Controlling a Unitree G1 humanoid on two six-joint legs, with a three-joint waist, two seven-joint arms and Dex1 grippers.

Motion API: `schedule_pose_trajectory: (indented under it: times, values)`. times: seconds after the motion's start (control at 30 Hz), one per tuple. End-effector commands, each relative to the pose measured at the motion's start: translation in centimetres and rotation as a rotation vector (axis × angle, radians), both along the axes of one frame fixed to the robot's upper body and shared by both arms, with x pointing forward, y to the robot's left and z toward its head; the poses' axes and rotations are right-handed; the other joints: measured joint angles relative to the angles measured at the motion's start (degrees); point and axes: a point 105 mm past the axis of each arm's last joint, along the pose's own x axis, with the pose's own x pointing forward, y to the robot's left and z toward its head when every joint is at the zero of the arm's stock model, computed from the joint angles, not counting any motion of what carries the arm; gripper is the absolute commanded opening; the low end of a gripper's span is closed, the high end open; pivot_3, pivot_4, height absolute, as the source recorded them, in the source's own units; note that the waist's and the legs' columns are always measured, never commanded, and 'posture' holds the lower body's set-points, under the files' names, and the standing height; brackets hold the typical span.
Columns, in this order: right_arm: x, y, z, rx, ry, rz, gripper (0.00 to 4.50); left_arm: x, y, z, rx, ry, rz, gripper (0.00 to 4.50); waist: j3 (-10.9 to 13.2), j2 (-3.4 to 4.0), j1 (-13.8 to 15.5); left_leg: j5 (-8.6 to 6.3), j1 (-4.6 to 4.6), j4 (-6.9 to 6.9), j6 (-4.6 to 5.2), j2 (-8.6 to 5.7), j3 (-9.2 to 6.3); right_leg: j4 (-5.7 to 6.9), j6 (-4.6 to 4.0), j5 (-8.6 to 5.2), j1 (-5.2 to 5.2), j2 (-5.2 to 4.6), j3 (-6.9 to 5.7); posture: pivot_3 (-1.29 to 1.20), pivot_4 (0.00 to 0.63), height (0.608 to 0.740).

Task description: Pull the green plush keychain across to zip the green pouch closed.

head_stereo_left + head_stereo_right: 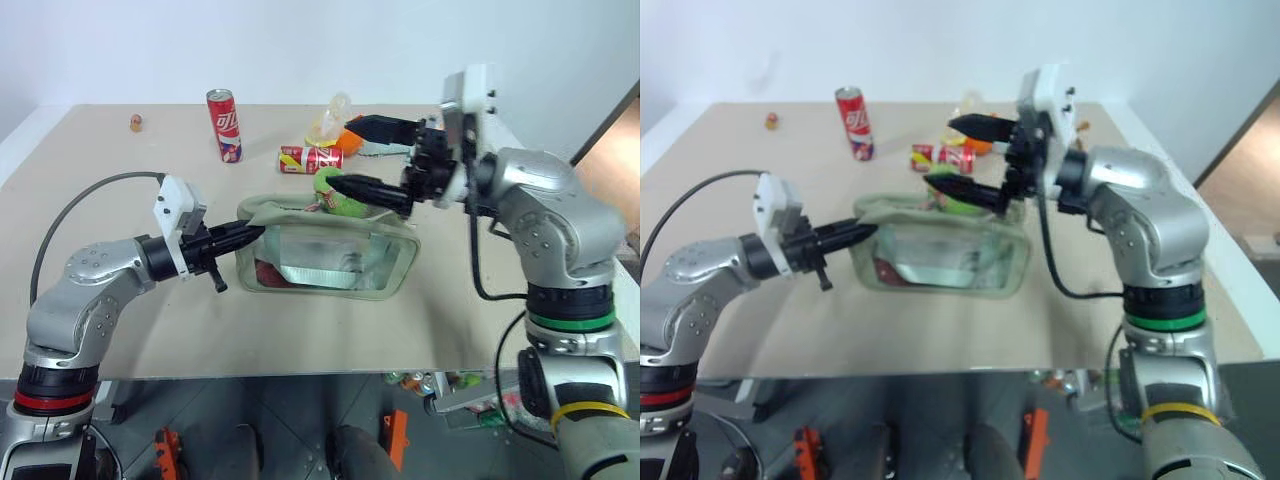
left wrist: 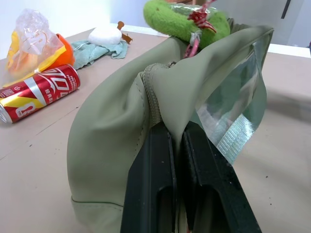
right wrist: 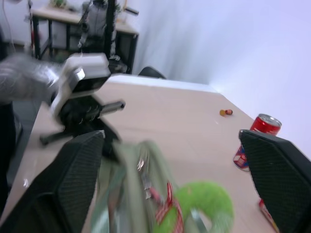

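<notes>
- The step in hand looks like the set-up for the zip pull: the left gripper (image 1: 240, 237), two slim black fingers, is pinched shut on the left end of the large boxy sage-green fabric pouch with clear plastic window sides (image 1: 330, 260), anchoring it.
- The right gripper (image 1: 375, 160) hangs above the pouch's far right part with its jaws spread wide and nothing between them; one black finger (image 1: 368, 190) lies just over the small lime-green fuzzy plush keychain (image 1: 335, 192), the other sits higher and farther back.
- The keychain rests on the pouch's top edge, slightly right of the middle of the zipper line, tied on with a short red cord (image 2: 198, 19).
- The pouch sits mid-table, nearer than the cans, with the zip apparently not yet drawn.
- Next move, as I judge it: bring the open right jaws down around the plush, close on it, then draw it along the zipper while the left grip resists the pull.
- The plush is soft and will squash, so a grip close to the cord may transfer force better.
- The pouch fabric is smooth and limp, creasing where it is pinched; its window is glossy film edged with woven tape.
- On the matte beige tabletop (image 1: 120, 200) far behind stand an upright red drinks can (image 1: 224, 124), a fallen red can (image 1: 310, 158), a crinkly clear bag (image 2: 34, 39) and a mint cloth with a white ball (image 2: 104, 39).
</notes>
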Motion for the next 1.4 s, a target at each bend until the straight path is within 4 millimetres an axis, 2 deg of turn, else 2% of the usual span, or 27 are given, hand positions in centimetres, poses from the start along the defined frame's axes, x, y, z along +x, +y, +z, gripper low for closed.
schedule_pose_trajectory:
  times: [0.03,0.17,0.37,0.5,0.73,0.93,1.07,1.13,1.23,1.4]
  values:
    - [2.4,-0.8,-0.6,-0.013,0.026,-0.111,4.49,-0.3,-1.2,0.5,-0.003,-0.02,-0.038,0.0,0.0,0.0,0.27,0.0,-0.02,0.01,0.0,-0.05,0.0,0.0,0.0,0.01,0.0,-0.04,0.0,0.0,0.15,0.74]
    - [4.1,-2.0,-2.9,-0.08,0.108,-0.156,4.49,-0.4,-1.4,0.5,-0.006,-0.019,-0.045,0.0,0.0,0.01,0.52,0.0,-0.11,0.01,0.0,-0.12,0.01,-0.01,-0.03,0.02,-0.05,-0.11,-0.02,0.0,0.15,0.74]
    - [3.7,-2.0,-4.0,-0.12,0.157,-0.103,4.49,-0.2,-1.2,0.4,-0.008,-0.019,-0.024,0.0,0.01,0.01,0.54,-0.02,-0.18,-0.02,0.03,-0.11,-0.04,-0.01,-0.08,0.0,-0.12,-0.09,-0.06,0.0,0.15,0.74]
    - [3.4,-1.7,-3.4,-0.094,0.145,-0.074,3.41,0.0,-0.9,0.1,-0.001,-0.017,-0.008,0.0,0.01,0.01,0.53,-0.02,-0.18,0.0,0.03,-0.11,-0.05,-0.01,-0.06,0.0,-0.11,-0.09,-0.07,0.0,0.15,0.74]
    - [3.0,-1.8,-3.1,-0.069,0.126,-0.059,0.99,1.0,-0.6,0.4,-0.002,-0.034,0.042,0.0,0.0,0.01,0.54,-0.01,-0.17,0.01,0.03,-0.11,-0.05,-0.01,-0.03,0.01,-0.11,-0.08,-0.07,0.0,0.15,0.74]
    - [2.3,-2.0,-2.8,-0.055,0.096,-0.044,0.99,1.7,-0.8,0.5,0.0,-0.038,0.056,0.0,0.01,0.01,0.55,-0.01,-0.18,0.01,0.03,-0.11,-0.07,-0.01,-0.03,0.01,-0.1,-0.08,-0.09,0.0,0.15,0.74]
    - [1.3,-3.3,-0.2,0.032,-0.012,-0.058,0.99,1.7,-1.3,0.7,-0.017,-0.036,0.046,0.0,0.01,0.01,0.68,-0.01,-0.21,0.02,0.03,-0.11,-0.07,-0.01,-0.03,0.01,-0.11,-0.09,-0.09,0.0,0.15,0.74]
    - [1.2,-4.1,0.4,0.035,-0.046,-0.082,0.99,1.6,-1.5,0.8,-0.022,-0.035,0.042,0.0,0.01,0.01,0.84,-0.01,-0.21,0.02,0.03,-0.12,-0.07,-0.01,-0.02,0.01,-0.1,-0.1,-0.09,0.0,0.15,0.74]
    - [1.1,-5.3,-0.1,0.013,-0.034,-0.122,0.99,1.5,-1.6,1.0,-0.033,-0.035,0.038,0.0,0.01,0.01,0.99,-0.01,-0.21,0.02,0.03,-0.12,-0.08,-0.02,-0.03,0.01,-0.1,-0.1,-0.1,0.0,0.15,0.74]
    - [0.9,-4.6,-1.9,-0.015,0.038,-0.103,0.99,1.5,-1.9,1.0,-0.031,-0.033,0.022,0.0,0.02,0.03,0.97,-0.01,-0.17,0.02,0.03,-0.11,-0.08,-0.03,-0.01,0.0,-0.09,-0.08,-0.09,0.0,0.15,0.74]
